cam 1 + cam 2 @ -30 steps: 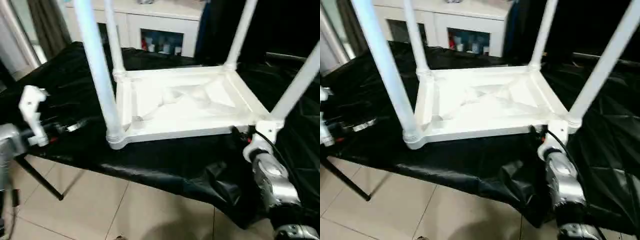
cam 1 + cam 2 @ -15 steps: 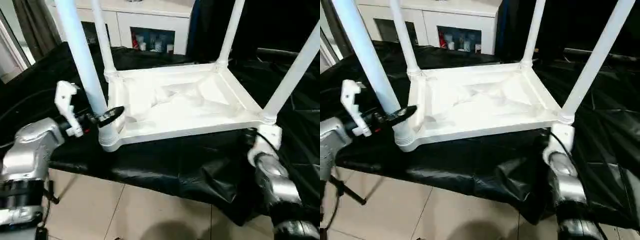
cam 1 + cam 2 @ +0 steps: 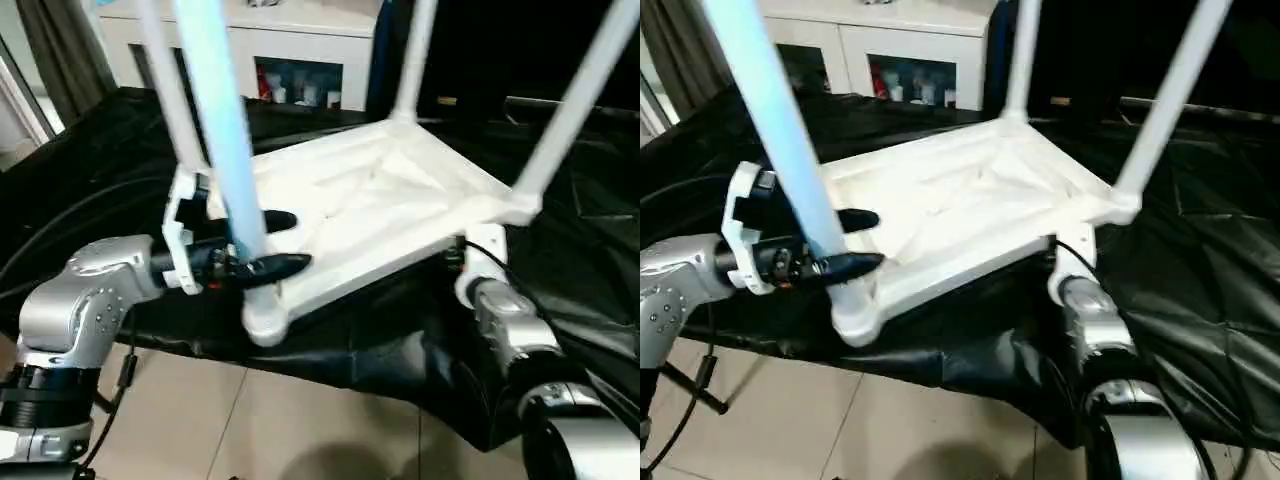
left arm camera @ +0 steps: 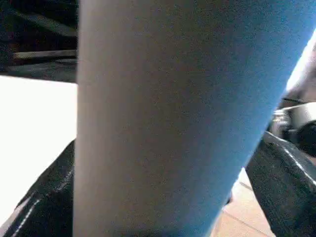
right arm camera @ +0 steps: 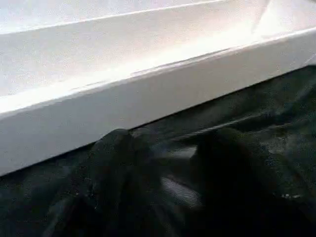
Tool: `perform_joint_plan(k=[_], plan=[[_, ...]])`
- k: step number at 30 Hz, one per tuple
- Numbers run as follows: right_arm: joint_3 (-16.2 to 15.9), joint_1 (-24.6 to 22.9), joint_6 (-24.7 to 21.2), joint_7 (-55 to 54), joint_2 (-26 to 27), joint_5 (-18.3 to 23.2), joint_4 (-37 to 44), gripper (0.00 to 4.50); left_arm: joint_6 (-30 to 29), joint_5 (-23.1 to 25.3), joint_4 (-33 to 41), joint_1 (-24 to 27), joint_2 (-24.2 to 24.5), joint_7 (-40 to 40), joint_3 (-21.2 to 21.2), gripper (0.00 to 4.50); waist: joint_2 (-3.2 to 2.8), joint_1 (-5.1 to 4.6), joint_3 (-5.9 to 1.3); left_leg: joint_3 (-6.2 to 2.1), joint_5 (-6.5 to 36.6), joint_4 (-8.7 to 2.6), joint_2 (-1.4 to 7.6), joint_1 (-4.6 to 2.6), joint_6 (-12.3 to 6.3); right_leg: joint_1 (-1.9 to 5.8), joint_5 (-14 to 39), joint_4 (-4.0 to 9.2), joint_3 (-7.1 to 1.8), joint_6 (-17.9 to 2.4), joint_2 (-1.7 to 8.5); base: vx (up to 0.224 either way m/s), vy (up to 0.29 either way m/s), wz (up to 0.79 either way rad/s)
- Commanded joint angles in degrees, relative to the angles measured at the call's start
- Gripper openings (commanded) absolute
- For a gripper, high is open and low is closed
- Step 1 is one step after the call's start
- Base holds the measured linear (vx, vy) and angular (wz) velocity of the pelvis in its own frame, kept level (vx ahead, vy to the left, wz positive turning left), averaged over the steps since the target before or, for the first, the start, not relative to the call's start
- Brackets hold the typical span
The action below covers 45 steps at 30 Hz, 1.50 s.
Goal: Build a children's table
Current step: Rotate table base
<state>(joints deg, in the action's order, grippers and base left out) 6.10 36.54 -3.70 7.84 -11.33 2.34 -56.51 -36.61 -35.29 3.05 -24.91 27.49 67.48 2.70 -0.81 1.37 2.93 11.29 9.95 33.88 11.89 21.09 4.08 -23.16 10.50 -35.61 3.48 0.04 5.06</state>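
With all four tapered white tube legs (image 3: 222,130) standing in the upturned white plastic tabletop (image 3: 370,205), you only need righting; left tool (image 3: 268,243) spread around the nearest leg, right tool (image 5: 165,190) parted below the rim.

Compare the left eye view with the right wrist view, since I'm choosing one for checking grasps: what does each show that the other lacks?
Left eye view: the left gripper, its jaws either side of the near leg, and a white cabinet behind. Right wrist view: the right gripper, jaws apart, close by the rim. Both: the upturned table top and the black cloth.
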Motion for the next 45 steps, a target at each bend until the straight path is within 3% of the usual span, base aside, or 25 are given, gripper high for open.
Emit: perform_joint_plan(k=[1, 8, 9, 12, 13, 14, 15, 16, 18, 20, 22, 29, 32, 35, 36, 37, 40, 42, 43, 44, 45], plan=[[-2.9, 2.4, 1.2, 3.5, 3.3, -0.8, -1.8, 3.01, -1.8, -3.3, 3.9, -2.3, -1.8, 0.4, -1.9, 4.46, 0.16, 0.36, -3.46, -0.45, 15.8, -3.85, 0.64, -0.6, 1.03, 2.43, 15.6, 4.36, -2.11, -12.2, 2.22, 0.0, 0.0, 0.0], [-6.7, 5.1, 3.7, 8.6, 8.2, -3.0, -5.3, 3.01, -1.0, -2.4, 3.6, -5.4, -8.5, -0.9, -7.7, 4.46, 0.66, -0.55, -3.46, -0.65, 15.5, -3.92, 0.67, -0.06, 0.78, 2.84, 14.7, 4.25, -2.09, -12.7, 2.35, 0.0, 0.0, 0.0], [-7.3, 5.3, 4.1, 8.9, 8.9, -3.5, -5.7, 3.01, 0.3, -1.0, 2.4, -6.3, -9.9, -1.5, -9.0, 4.46, 0.79, -0.75, -3.54, -0.79, 14.5, -3.93, 0.63, 0.3, 0.61, 3.17, 13.9, 4.07, -2.01, -12.5, 2.32, 0.0, 0.0, 0.0], [-8.0, 5.8, 5.0, 8.6, 10.0, -4.6, -6.9, 3.01, 4.0, 3.3, -2.0, -8.6, -12.9, -3.6, -11.5, 4.46, 0.95, -0.8, -3.67, -0.6, 13.4, -3.7, 0.68, -0.05, -0.11, 2.9, 12.2, 4.32, -2.18, -12.9, 2.33, 0.0, 0.0, 0.0], [-7.9, 6.3, 5.6, 7.9, 10.4, -4.9, -7.7, 3.01, 8.0, 7.7, -6.8, -10.9, -14.8, -6.3, -12.9, 4.46, 0.86, -0.8, -3.66, -0.54, 13.0, -3.64, 0.56, -0.1, -0.75, 2.86, 10.5, 4.34, -2.16, -13.5, 2.15, 0.0, 0.0, 0.0], [-7.9, 6.3, 5.6, 7.9, 10.4, -4.9, -7.7, 3.01, 8.0, 7.7, -6.8, -10.9, -14.8, -6.3, -12.9, 4.46, 0.86, -0.8, -3.66, -0.54, 13.0, -3.64, 0.56, -0.1, -0.75, 2.86, 10.5, 4.34, -2.16, -13.5, 2.15, 0.0, 0.0, 0.0], [-7.7, 6.5, 5.9, 7.3, 10.4, -4.9, -8.2, 3.01, 10.8, 10.8, -10.1, -12.4, -15.6, -8.2, -13.8, 4.46, 0.68, -0.78, -3.74, -0.63, 12.9, -3.6, 0.59, -0.1, -0.72, 3.08, 10.1, 4.07, -2.14, -13.8, 2.3, 0.0, 0.0, 0.0], [-7.4, 6.7, 6.3, 6.9, 10.3, -5.0, -8.6, 3.01, 13.3, 13.3, -13.1, -13.7, -16.1, -10.3, -14.3, 4.46, 0.74, -0.73, -3.65, -0.51, 13.8, -3.6, 0.64, -0.36, -0.98, 2.76, 10.8, 4.45, -2.16, -13.6, 2.18, 0.0, 0.0, 0.0], [-7.0, 6.9, 6.6, 5.3, 9.7, -5.1, -8.9, 3.01, 16.5, 16.3, -17.4, -15.6, -16.6, -13.9, -14.3, 4.46, 0.37, -0.43, -3.79, -0.62, 13.0, -3.6, 0.67, -0.29, -1.06, 2.98, 9.2, 4.22, -2.13, -14.1, 2.29, 0.0, 0.0, 0.0], [-6.4, 7.0, 6.6, 4.3, 9.1, -4.9, -8.9, 3.01, 18.4, 18.1, -19.8, -16.5, -16.2, -15.6, -14.4, 4.46, 0.38, -0.2, -3.86, -0.54, 13.0, -3.53, 0.72, -0.56, -0.93, 2.9, 8.1, 4.19, -2.12, -14.6, 2.19, 0.0, 0.0, 0.0], [-5.0, 6.6, 6.5, 2.9, 7.9, -4.2, -8.9, 3.01, 20.6, 20.4, -23.2, -17.1, -14.8, -16.7, -14.4, 4.46, 0.57, -0.26, -3.77, -0.58, 14.1, -3.62, 0.64, -0.41, -0.97, 3.04, 9.2, 4.22, -2.04, -14.3, 2.22, 0.0, 0.0, 0.0], [-3.7, 4.7, 6.9, 3.2, 6.2, -3.4, -7.2, 3.01, 20.9, 22.3, -22.1, -14.0, -10.8, -11.9, -16.2, 4.46, 0.45, 0.02, -3.84, -0.55, 13.6, -3.59, 0.8, -0.44, -1.19, 2.81, 9.8, 4.14, -2.06, -14.7, 2.35, 0.0, 0.0, 0.0], [-3.9, 2.2, 6.2, 7.1, 3.3, -2.7, -2.8, 3.01, 19.0, 20.1, -17.8, -9.9, -6.9, -5.3, -18.4, 4.46, 0.65, 0.32, -3.81, -0.5, 13.7, -3.71, 0.94, -0.52, -1.17, 2.73, 9.7, 4.09, -2.11, -14.8, 2.36, 0.0, 0.0, 0.0], [-5.1, 0.1, 5.2, 12.5, 1.0, -2.9, 1.5, 3.01, 20.0, 21.9, -17.9, -8.6, -5.1, -4.0, -19.9, 4.46, 0.43, 1.12, -3.84, -0.28, 12.9, -3.66, 0.97, -0.83, -1.49, 2.51, 7.5, 3.9, -2.19, -15.0, 2.1, 0.0, 0.0, 0.0], [-5.9, -1.0, 5.1, 15.2, -0.2, -3.1, 3.8, 3.01, 20.8, 22.9, -18.5, -8.3, -4.6, -3.8, -20.5, 4.46, 0.7, 1.26, -3.8, -0.25, 13.3, -3.67, 0.95, -0.8, -1.64, 2.61, 7.8, 4.02, -2.13, -14.7, 1.99, 0.0, 0.0, 0.0], [-6.3, -1.5, 5.1, 16.5, -0.7, -3.2, 4.9, 3.01, 21.1, 23.4, -18.8, -8.1, -4.3, -3.7, -20.7, 4.3, 0.59, 1.61, -3.67, -0.29, 13.7, -3.75, 1.04, -0.83, -1.57, 2.59, 8.8, 4.09, -2.19, -14.1, 2.13, 0.0, 0.0, 0.0], [-10.3, -7.3, 3.6, 30.1, -7.1, -2.4, 16.7, 3.01, 25.3, 27.8, -24.7, -8.6, -2.8, -3.2, -22.4, 4.09, 0.86, 2.3, -3.67, -0.38, 14.0, -3.83, 1.1, -0.77, -1.63, 2.83, 10.1, 4.31, -2.23, -12.1, 2.18, 0.0, 0.0, 0.0], [-12.0, -10.5, 2.2, 37.5, -11.8, -0.4, 25.2, 3.01, 26.4, 28.9, -28.5, -10.0, -2.9, -3.0, -22.5, 3.93, 0.6, 2.55, -3.51, -0.34, 13.6, -3.83, 0.81, -0.66, -2.21, 3.03, 10.1, 4.68, -2.19, -11.1, 1.8, 0.0, 0.0, 0.0], [-12.3, -11.4, 1.3, 39.4, -13.0, 0.5, 27.9, 3.01, 26.5, 29.0, -29.2, -10.4, -2.7, -2.8, -22.7, 3.82, 0.87, 2.8, -3.68, -0.38, 12.9, -3.7, 1.02, -0.65, -2.56, 3.01, 8.9, 4.37, -2.31, -11.1, 2.09, 0.0, 0.0, 0.0], [-13.4, -13.2, -0.9, 45.0, -16.5, 3.1, 34.5, 3.01, 27.2, 29.7, -31.6, -11.6, -2.6, -2.1, -23.4, 3.74, 0.34, 3.0, -3.69, -0.52, 12.5, -3.74, 0.92, -0.47, -2.67, 3.13, 9.2, 4.36, -2.2, -11.4, 2.23, 0.0, 0.0, 0.0], [-13.4, -13.2, -0.9, 45.0, -16.5, 3.1, 34.5, 3.01, 27.2, 29.7, -31.6, -11.6, -2.6, -2.1, -23.4, 3.68, 0.63, 2.96, -3.68, -0.49, 12.8, -3.75, 0.97, -0.44, -2.85, 3.2, 9.4, 4.56, -2.18, -11.4, 2.17, 0.0, 0.0, 0.0]])
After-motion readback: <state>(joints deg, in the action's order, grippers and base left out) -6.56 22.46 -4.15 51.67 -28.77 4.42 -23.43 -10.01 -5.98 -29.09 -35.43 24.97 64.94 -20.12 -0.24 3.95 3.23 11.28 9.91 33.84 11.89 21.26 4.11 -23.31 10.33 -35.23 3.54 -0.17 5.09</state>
